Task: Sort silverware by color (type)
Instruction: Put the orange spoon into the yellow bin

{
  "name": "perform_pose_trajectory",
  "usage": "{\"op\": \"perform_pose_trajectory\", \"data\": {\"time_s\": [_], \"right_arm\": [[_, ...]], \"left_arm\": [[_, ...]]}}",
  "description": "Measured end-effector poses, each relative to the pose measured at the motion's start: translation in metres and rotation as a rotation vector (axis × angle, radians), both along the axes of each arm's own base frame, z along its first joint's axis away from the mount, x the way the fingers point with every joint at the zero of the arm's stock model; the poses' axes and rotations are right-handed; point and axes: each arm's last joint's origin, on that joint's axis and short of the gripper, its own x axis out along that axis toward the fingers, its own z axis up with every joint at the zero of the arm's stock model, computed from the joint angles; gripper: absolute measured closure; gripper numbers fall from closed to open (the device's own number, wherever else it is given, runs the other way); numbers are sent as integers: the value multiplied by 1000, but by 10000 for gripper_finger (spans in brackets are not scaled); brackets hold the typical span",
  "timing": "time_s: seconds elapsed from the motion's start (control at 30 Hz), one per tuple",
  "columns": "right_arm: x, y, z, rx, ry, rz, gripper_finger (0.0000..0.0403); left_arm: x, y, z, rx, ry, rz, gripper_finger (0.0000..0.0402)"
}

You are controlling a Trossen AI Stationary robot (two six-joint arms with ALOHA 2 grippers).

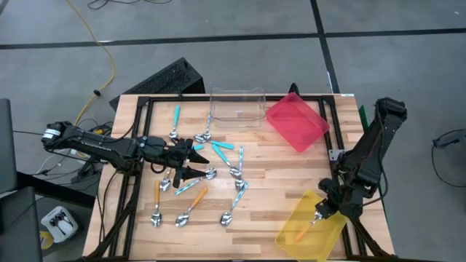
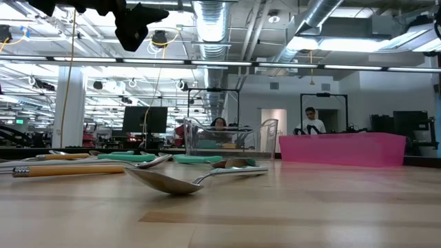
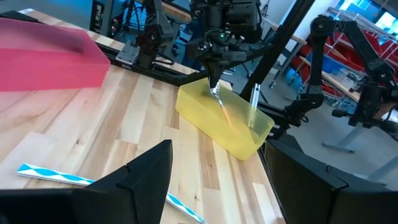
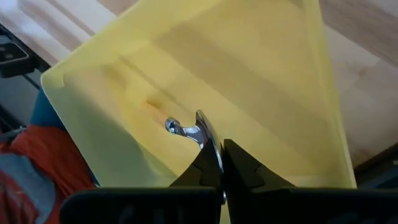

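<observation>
Polished and curved, a metal spoon bowl (image 2: 162,181) lies closest in the low view, resting on the pale, grained wood of the table (image 2: 289,207), its thin stem running back toward the other spoons. Behind it, flat orange (image 2: 65,170) and teal (image 2: 127,157) plastic handles lie in a loose row. From above, the silverware (image 1: 196,182) is scattered over the table's left-middle area: shiny bowls with slim orange, teal or striped light-blue handles, some crossing or touching one another.

Over that scatter hangs the left pincer (image 1: 195,161), its dark angular fingers spread wide with nothing between them.

At the table's right near corner sits a translucent yellow tray (image 1: 309,227), rectangular with rounded walls. The right pincer (image 4: 219,163) is above it, fingers pressed together on a spoon (image 4: 186,130) whose glossy metal end shows just past the tips; its orange handle (image 3: 225,114) points down into the tray.

Farther back stand an opaque red tray (image 1: 297,122) set at an angle and a clear, glassy tray (image 1: 237,108), just beside each other.

Beyond the table, two people (image 2: 311,122) are in the room.
</observation>
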Motion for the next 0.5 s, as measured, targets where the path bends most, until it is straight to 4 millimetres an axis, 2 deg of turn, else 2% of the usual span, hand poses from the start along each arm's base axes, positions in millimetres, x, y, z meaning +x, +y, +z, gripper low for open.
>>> {"op": "perform_pose_trajectory", "data": {"time_s": [0.5], "right_arm": [[10, -15, -4, -113, 13, 15, 352]], "left_arm": [[0, 0, 0, -1, 0, 1, 161]]}}
